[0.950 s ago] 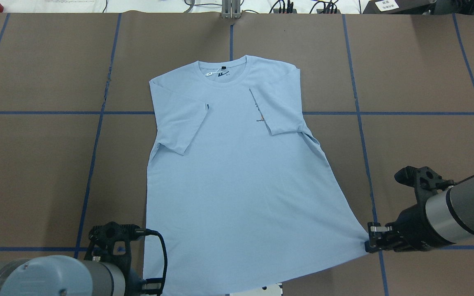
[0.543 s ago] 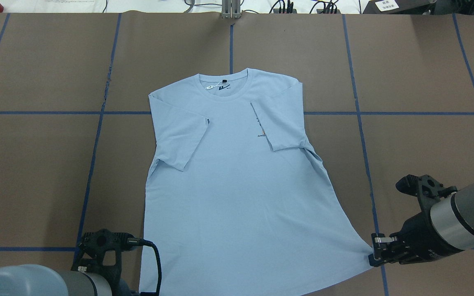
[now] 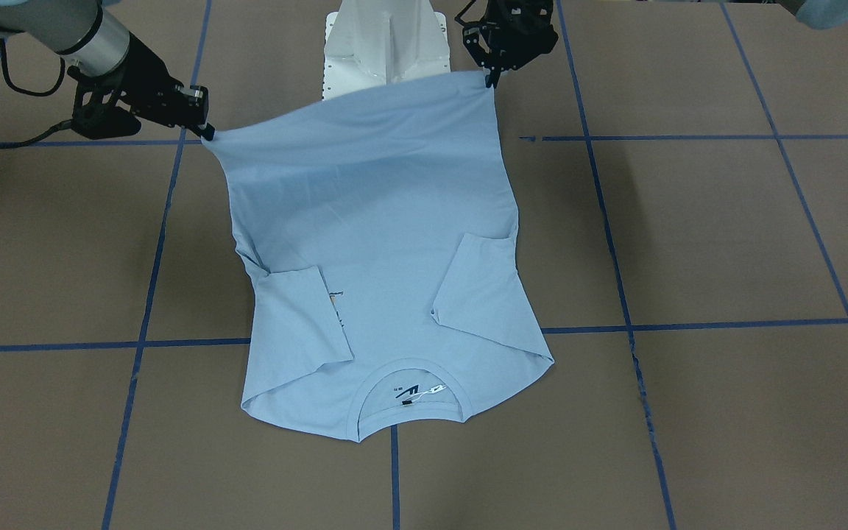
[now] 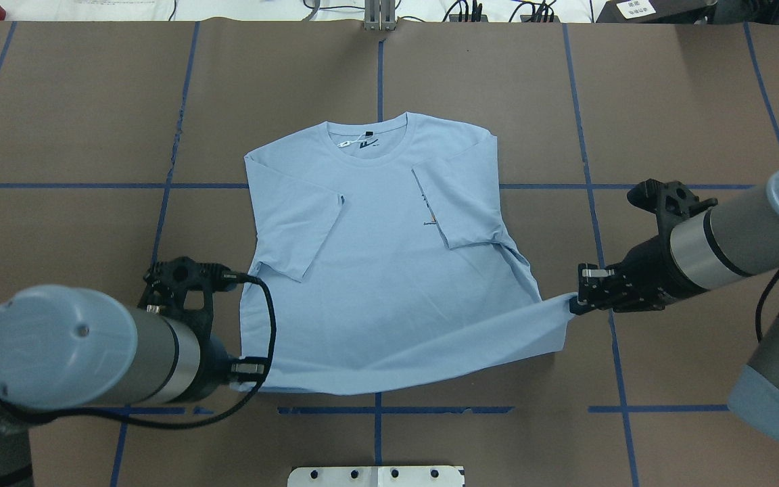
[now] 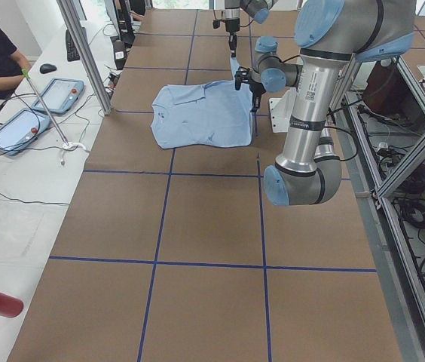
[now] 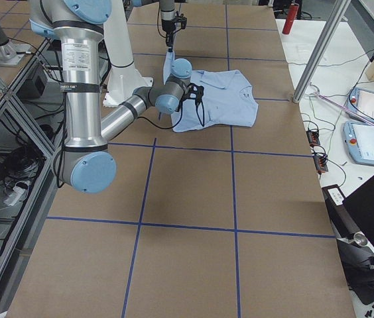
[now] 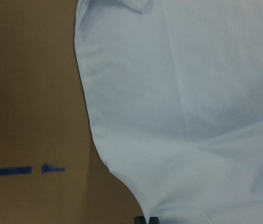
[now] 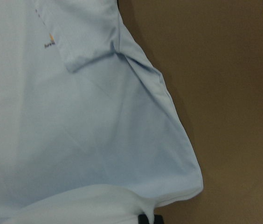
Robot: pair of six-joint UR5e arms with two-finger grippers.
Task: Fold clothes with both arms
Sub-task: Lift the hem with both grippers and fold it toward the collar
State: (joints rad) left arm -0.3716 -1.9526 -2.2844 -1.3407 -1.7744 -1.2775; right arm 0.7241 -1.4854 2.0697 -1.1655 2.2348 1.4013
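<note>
While its collar end lies flat mid-table, the T-shirt (image 4: 389,284) has its hem held raised, the left gripper (image 4: 249,379) and right gripper (image 4: 573,304) each clenched on a hem corner; bare brown table (image 4: 58,122) borders every edge.

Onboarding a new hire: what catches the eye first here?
The pale-blue T-shirt, sleeves folded in, lies on the middle of the brown table. The left gripper and right gripper each pinch a hem corner, holding the robot-side hem raised off the surface.
</note>
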